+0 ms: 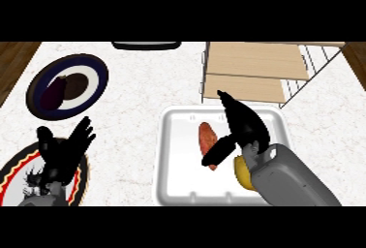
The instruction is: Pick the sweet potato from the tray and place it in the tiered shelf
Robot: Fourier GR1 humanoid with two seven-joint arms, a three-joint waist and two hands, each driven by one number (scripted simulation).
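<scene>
An orange sweet potato [206, 136] lies lengthwise in the white tray [178, 160] at the centre front. My right hand [243, 127] hovers over the tray just right of the potato, fingers straight and pointing away, thumb angled down toward the potato's near end. It holds nothing. The tiered shelf [257, 72], with wooden boards and a wire frame, stands behind the tray at the back right. My left hand [66, 147] rests open at the lower left, fingers up.
A dark blue plate [91, 68] holding a dark purple vegetable [55, 92] sits at the back left. A patterned plate [14, 169] lies under my left hand. A black object [145, 45] is at the far edge. Wooden floor borders the counter.
</scene>
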